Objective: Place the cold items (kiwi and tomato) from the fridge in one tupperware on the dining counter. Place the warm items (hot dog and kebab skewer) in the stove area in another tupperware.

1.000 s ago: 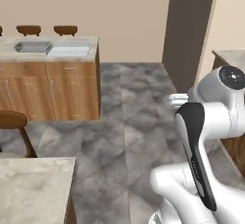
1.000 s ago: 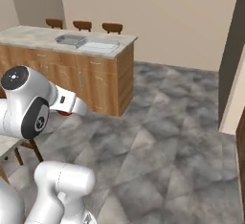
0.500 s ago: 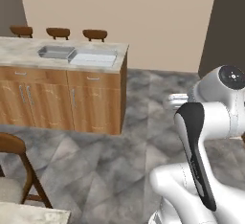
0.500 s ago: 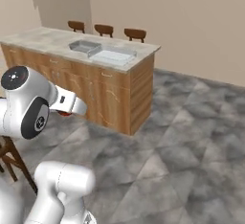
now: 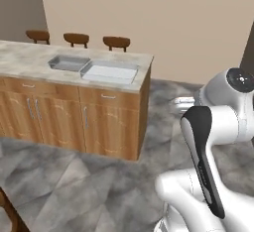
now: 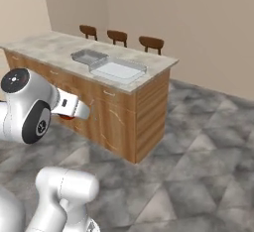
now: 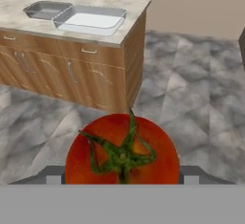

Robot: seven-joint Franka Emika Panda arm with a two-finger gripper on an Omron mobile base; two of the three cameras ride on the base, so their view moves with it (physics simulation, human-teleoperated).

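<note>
On the marbled stone surface (image 5: 30, 60) of the wood-fronted island we see two clear shallow tupperware boxes side by side, touching or nearly so: a smaller greyish tupperware (image 5: 68, 63) and, toward the island's end, a larger rectangular tupperware (image 5: 110, 72) with a pale bottom. Three brown chair backs (image 5: 77, 39) stand along its far side. Cabinet fronts are warm wood grain with small metal handles; the floor (image 5: 89, 191) is grey veined tile.

In the hand view we see a round, glossy red tomato (image 7: 123, 151) with a green star-shaped stem, sitting right at the pincer, which grasps it with jaws spread wide around it; the finger tips are hidden behind the fruit. In the right base view a sliver of red shows at the pincer (image 6: 67, 117), under the white wrist. The arm is folded close to the body, elbow high, hand held level and well short of the island, pointing toward it.
</note>
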